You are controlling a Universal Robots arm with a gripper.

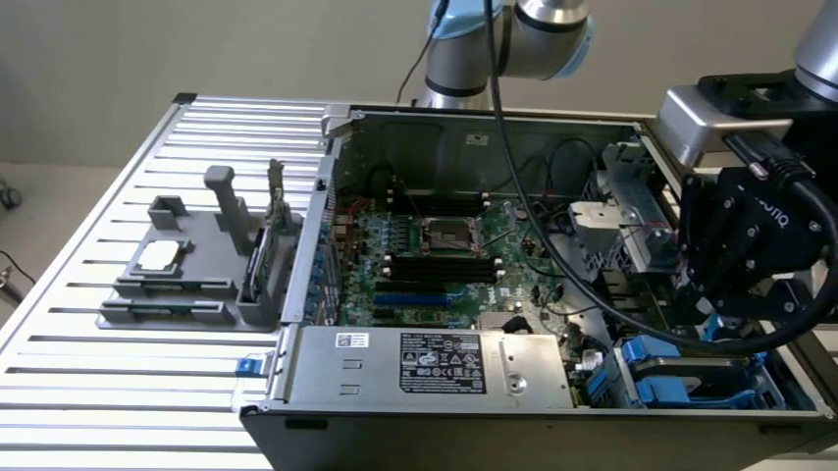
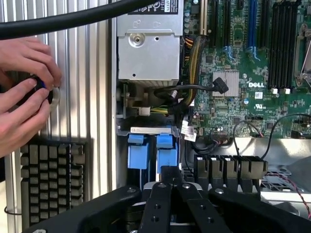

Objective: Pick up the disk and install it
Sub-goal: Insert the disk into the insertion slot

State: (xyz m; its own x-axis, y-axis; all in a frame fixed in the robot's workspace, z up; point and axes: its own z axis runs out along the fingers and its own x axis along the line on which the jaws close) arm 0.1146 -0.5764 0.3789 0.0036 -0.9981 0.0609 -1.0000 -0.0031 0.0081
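Disk carriers [image 2: 137, 155], two blue, stand side by side near the fingers [image 2: 160, 204], closed on nothing visible.

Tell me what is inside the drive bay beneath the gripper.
Two blue carriers stand side by side there. The shut gripper covers the rest of them, so what they hold is hidden.

Computer case [image 1: 325, 211] stands on slatted table [image 1: 118, 392]; fixture block [image 1: 196, 280] beside it, exterior view's left. Inside: motherboard [image 1: 433, 250] central, power supply box [image 1: 433, 365] along near edge, drive bay [image 1: 688, 378] in near corner at exterior view's right, gripper [image 2: 170, 178] directly above it.
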